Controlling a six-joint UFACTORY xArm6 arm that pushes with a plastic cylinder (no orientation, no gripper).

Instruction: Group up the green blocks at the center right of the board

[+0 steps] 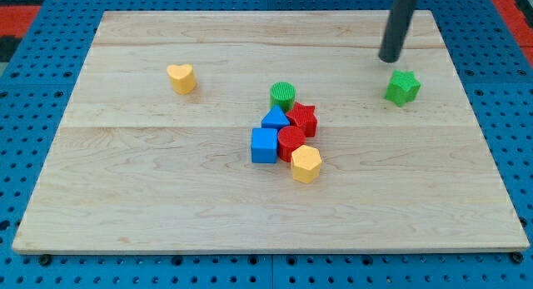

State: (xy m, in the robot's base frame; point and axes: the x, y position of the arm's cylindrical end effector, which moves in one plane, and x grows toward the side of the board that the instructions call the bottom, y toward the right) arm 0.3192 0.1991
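Note:
A green star block (402, 87) lies at the view's right, upper part of the wooden board (150, 181). A green cylinder (283, 95) stands near the board's middle, at the top of a tight cluster of blocks. My tip (389, 59) rests on the board just above and slightly left of the green star, a small gap apart from it. The rod rises out of the view's top.
The cluster below the green cylinder holds a blue triangle (276, 118), a red star (302, 118), a blue cube (264, 145), a red cylinder (291, 142) and a yellow hexagon (306, 163). A yellow heart (181, 77) lies alone at upper left.

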